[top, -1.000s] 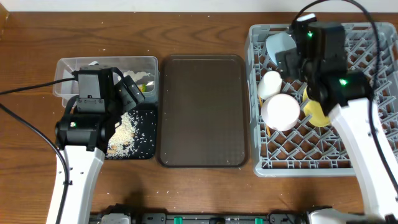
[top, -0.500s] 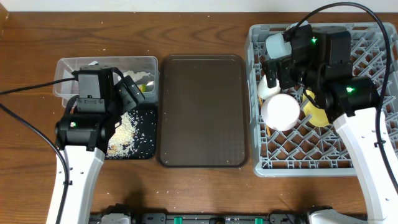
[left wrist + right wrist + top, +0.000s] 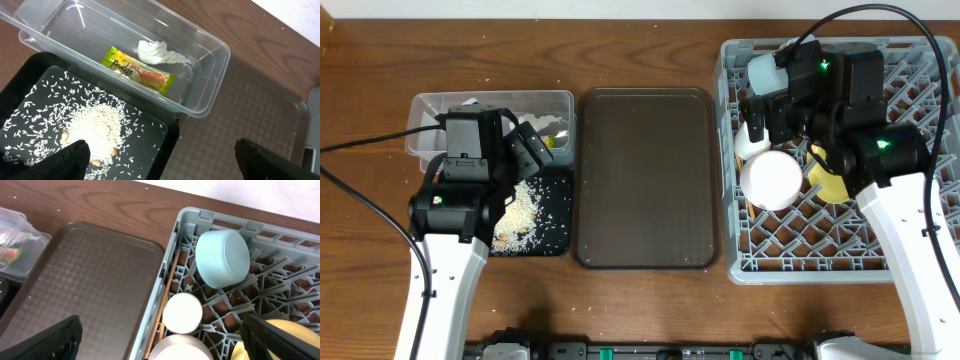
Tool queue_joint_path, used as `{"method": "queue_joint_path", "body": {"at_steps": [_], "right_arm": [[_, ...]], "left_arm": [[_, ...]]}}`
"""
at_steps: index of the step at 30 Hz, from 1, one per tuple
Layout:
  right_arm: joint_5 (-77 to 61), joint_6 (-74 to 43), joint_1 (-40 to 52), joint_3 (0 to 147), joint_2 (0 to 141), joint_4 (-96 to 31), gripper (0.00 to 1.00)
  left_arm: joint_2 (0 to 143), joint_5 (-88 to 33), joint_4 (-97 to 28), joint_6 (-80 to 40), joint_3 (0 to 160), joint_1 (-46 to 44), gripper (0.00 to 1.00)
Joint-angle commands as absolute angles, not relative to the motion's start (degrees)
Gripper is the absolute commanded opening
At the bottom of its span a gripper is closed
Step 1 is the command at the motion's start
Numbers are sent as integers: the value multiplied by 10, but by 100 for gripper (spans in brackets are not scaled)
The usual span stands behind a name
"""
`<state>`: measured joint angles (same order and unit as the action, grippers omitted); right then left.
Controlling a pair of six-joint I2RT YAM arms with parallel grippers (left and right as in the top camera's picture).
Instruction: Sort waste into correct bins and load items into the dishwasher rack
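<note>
both jaws spread, empty; chopsticks (image 3: pixel 164 297) lie along the rack (image 3: pixel 167 255) wall beside the brown tray (image 3: pixel 95 275).

Open passage over the brown tray (image 3: pixel 645 180), between clear tub (image 3: pixel 425 120) and crowded rack (image 3: pixel 800 250)

The whole surface (image 3: pixel 640 310) is seen straight down from overhead. The clear tub (image 3: pixel 210 95) and black tray (image 3: pixel 160 131) are viewed closely and obliquely from the left wrist, the rack (image 3: pixel 171 245) likewise from the right. The brown tray (image 3: pixel 85 275) is shared by all three views.
</note>
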<state>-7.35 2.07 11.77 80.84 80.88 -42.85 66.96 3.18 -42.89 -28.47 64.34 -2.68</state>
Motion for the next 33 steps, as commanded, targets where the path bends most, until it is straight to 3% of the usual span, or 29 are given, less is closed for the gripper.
{"method": "queue_joint_path", "body": {"at_steps": [1,18,33], "right_arm": [[-80,13,120,813,810,-431,99],[-80,13,121,811,785,-431,99],[-63,20,121,708,497,-430,99]], "left_arm": [[667,35,-429,-281,651,-24,95],[667,35,-429,-281,651,-24,95],[667,35,-429,-281,651,-24,95]]}}
